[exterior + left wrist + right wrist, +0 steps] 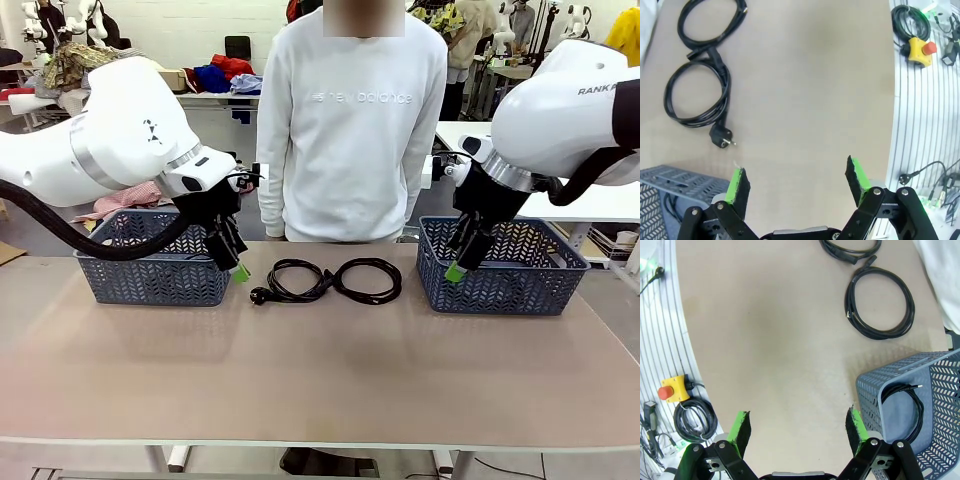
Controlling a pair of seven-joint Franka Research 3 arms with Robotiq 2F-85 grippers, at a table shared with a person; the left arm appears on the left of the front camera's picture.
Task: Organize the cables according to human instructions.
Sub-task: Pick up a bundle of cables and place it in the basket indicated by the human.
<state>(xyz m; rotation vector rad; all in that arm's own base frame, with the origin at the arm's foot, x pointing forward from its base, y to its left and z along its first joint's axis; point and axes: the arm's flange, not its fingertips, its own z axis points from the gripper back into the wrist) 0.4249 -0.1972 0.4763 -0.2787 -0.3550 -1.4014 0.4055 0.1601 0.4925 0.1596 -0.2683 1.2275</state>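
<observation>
— What lies nearest on the table [300, 390]?
— A smooth, matt beige top is seen. It is bare along the near edge, and wide open room is left across the front half.

— How are the claws held?
— The left claw [795, 170] is spread wide, with nothing between its green pads, and hangs by the inner end of the left basket [150, 280]. The right claw [797, 415] is spread just as wide and is also empty, by the inner near corner of the right basket [510, 290]. Both baskets are made of blue-grey plastic with herringbone openwork.

— Where are the cords found?
— Two thin black rubber coils are laid mid-table between the baskets, touching where they meet. The plug coil [296, 280] is on the left, its round plug turned toward the near side. The second coil [368, 280] is on the right. A third cord [912, 410] is curled inside the right basket against its wall.

— And farther off?
— A person [350, 130] in a white sweatshirt is stood at the far edge, behind the coils.
</observation>
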